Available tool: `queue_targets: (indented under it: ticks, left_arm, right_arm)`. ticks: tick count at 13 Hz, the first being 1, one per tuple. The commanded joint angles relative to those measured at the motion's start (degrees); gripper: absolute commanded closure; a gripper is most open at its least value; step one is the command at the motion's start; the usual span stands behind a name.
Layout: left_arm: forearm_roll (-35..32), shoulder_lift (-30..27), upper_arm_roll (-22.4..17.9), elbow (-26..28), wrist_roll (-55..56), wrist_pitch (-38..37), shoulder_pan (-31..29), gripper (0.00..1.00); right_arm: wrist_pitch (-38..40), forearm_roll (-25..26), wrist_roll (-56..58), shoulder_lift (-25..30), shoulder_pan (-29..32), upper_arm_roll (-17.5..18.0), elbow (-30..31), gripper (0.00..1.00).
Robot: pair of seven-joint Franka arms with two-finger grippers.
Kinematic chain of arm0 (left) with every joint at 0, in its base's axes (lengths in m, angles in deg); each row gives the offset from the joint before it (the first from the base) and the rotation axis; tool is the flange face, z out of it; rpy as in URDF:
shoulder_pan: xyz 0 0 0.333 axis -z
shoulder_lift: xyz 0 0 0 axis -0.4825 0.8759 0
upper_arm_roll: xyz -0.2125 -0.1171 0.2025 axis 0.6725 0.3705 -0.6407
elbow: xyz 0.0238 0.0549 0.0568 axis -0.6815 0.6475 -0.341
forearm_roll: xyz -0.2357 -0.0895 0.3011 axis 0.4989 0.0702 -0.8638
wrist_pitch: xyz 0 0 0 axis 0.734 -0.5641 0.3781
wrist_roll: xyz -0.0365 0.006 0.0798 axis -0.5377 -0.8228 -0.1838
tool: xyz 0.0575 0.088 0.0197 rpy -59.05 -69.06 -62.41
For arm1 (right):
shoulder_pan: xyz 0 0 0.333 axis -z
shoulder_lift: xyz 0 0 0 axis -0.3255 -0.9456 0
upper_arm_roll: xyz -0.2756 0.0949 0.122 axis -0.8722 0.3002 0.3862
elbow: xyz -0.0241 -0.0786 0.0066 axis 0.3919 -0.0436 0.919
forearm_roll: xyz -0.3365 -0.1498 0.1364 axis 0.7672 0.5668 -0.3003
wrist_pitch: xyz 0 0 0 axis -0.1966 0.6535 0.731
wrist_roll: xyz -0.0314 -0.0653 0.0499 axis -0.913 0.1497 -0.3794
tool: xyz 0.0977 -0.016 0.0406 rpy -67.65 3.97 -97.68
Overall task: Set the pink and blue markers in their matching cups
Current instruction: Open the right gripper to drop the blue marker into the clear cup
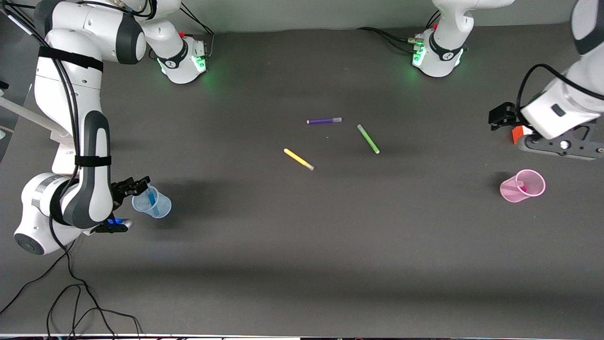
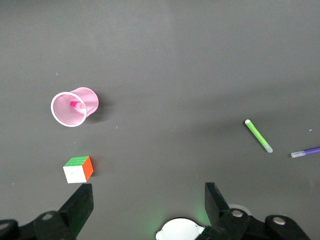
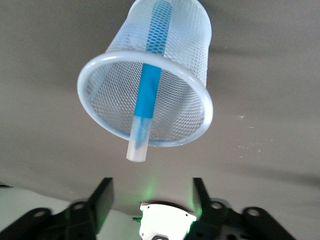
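Already we find both task pens standing in cups. At the right arm's end of the table the blue marker (image 3: 149,85) leans inside the pale blue cup (image 1: 152,203), its greyish cap poking past the rim toward the right wrist camera; that close view shows the cup's wall as fine mesh. Our right gripper (image 3: 150,197) hangs just beside the cup with its fingers (image 3: 102,200) spread apart and nothing between them — in the front view the gripper is largely masked by the arm's own forearm.

At the left arm's end the pink marker (image 2: 76,105) sits in the pink cup (image 1: 512,193); only its tip shows, so we cannot make out its cap. Our left gripper (image 2: 149,200) is up over the table beside that cup, fingers (image 2: 80,202) wide apart and empty. A small colour cube (image 2: 78,169) lies near the pink cup — in the front view it is mostly hidden by the left wrist.

Mid-table, well apart from both cups, lie the purple marker (image 1: 324,121), green marker (image 1: 368,139) and yellow marker (image 1: 298,159).
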Motion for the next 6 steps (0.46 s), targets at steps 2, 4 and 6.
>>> queue_targets:
  ticks: [2, 4, 6]
  left_arm:
    - [0.73, -0.81, -4.45, 0.12, 0.35, -0.82, 5.35, 0.01]
    - [0.73, -0.72, -4.45, 0.12, 0.44, -0.99, 5.70, 0.01]
    - [0.65, -1.07, -4.45, 1.34, 1.40, -1.69, 6.75, 0.01]
  right_arm:
    - [1.29, -0.77, -0.24, 3.17, -0.79, -0.64, -3.00, 0.00]
    - [1.12, -0.68, -3.92, 5.45, -1.32, -0.91, -2.92, 0.00]
    - [0.68, -0.51, -8.40, 8.61, -2.89, -1.08, -2.74, 0.00]
